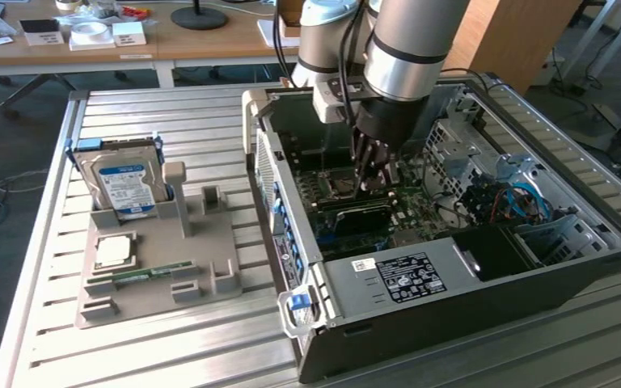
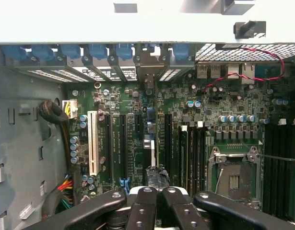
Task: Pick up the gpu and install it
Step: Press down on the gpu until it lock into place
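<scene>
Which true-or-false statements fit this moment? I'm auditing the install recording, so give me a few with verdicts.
1. The claw is inside the open black computer case, over the green motherboard. True.
2. The blue-and-white-labelled hard drive lies inside the case. False: it stands in the grey plastic fixture on the exterior view's left.
3. The square silver processor lies on that fixture. True.
4. The claw is wide open. False: it is shut.

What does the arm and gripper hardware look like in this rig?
Silver-grey cylindrical arm links with black joint bands and light grey caps; black cables run down alongside. The gripper is black, its linked fingers studded with silver pivot pins. No markings legible.
</scene>
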You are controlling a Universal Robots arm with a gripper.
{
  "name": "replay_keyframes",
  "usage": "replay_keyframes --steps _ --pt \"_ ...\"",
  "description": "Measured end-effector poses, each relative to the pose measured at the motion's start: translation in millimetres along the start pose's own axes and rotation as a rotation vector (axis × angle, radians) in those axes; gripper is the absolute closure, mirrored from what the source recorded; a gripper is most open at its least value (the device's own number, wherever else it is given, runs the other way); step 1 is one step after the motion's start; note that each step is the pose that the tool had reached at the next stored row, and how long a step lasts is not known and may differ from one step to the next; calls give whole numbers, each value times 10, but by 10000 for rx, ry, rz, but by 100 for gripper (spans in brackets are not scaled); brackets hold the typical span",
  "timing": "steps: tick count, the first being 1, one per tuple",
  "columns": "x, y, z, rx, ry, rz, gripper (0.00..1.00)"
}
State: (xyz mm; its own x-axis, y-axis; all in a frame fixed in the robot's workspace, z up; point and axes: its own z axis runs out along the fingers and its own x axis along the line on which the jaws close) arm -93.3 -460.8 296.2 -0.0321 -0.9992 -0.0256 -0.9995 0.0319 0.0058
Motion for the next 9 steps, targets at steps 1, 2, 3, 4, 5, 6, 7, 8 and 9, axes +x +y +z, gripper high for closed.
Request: replay_keyframes --steps 1,2,3,4,5,6,7,8,9 --pt "0 0 2 0 0 0 89" --pt "0 0 10 2 -4 0 89" --pt "0 0 20 1 -2 0 89" --pt "1 0 32 0 0 0 89" --pt "1 0 44 0 0 0 89" --pt "1 0 55 0 0 0 89" --pt "2 0 65 0 -1 0 89" --pt "2 0 73 0 0 -1 89" --pt "2 1 81 0 0 0 89"
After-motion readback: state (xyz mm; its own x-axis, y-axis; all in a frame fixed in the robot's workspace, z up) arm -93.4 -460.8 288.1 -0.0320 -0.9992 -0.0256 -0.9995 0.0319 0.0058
